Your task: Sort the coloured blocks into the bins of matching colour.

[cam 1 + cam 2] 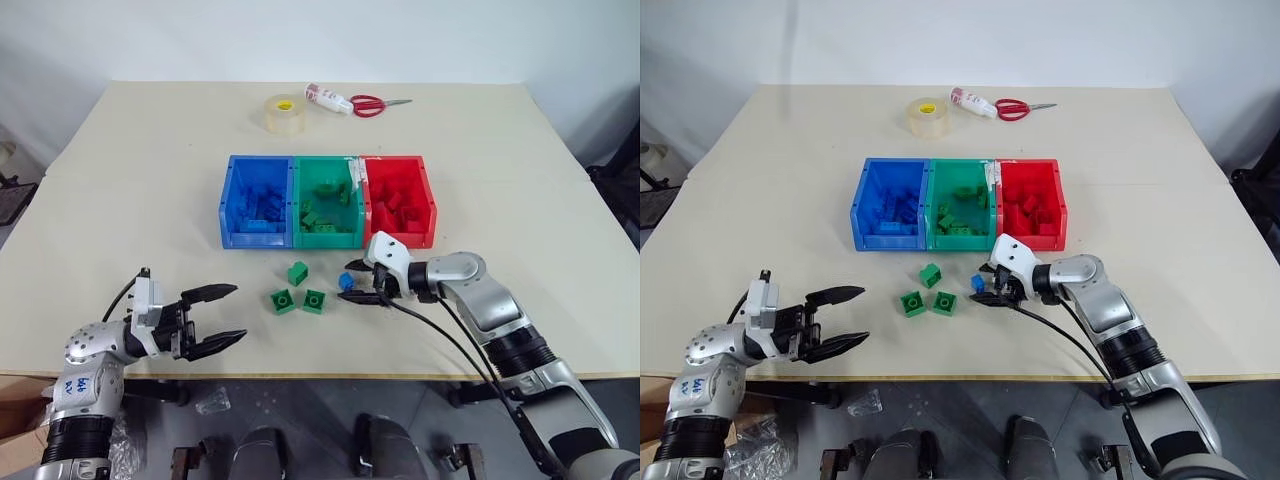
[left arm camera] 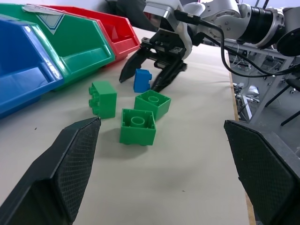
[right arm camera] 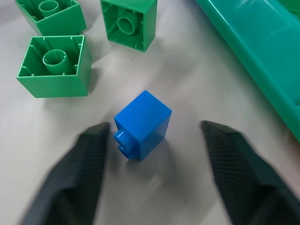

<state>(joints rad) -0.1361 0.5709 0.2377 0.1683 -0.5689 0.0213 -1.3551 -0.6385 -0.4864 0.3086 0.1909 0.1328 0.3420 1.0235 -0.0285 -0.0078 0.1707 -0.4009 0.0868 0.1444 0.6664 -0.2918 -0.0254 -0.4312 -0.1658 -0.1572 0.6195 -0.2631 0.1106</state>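
Observation:
A small blue block [image 1: 346, 282] lies on the table in front of the bins, between the two fingers of my right gripper [image 1: 348, 281]. In the right wrist view the fingers [image 3: 89, 164] stand apart on either side of the blue block [image 3: 142, 123], a gap showing on each side. Three green blocks [image 1: 297, 272] [image 1: 283, 300] [image 1: 314, 300] lie just left of it. Behind them stand the joined bins: blue [image 1: 255, 238], green [image 1: 327, 238], red [image 1: 430, 200], each holding bricks of its own colour. My left gripper [image 1: 238, 313] hovers open and empty near the front left edge.
A tape roll [image 1: 284, 113], a white bottle [image 1: 328, 97] and red-handled scissors [image 1: 372, 104] lie at the far side of the table. The table's front edge [image 1: 330, 375] runs just below both grippers.

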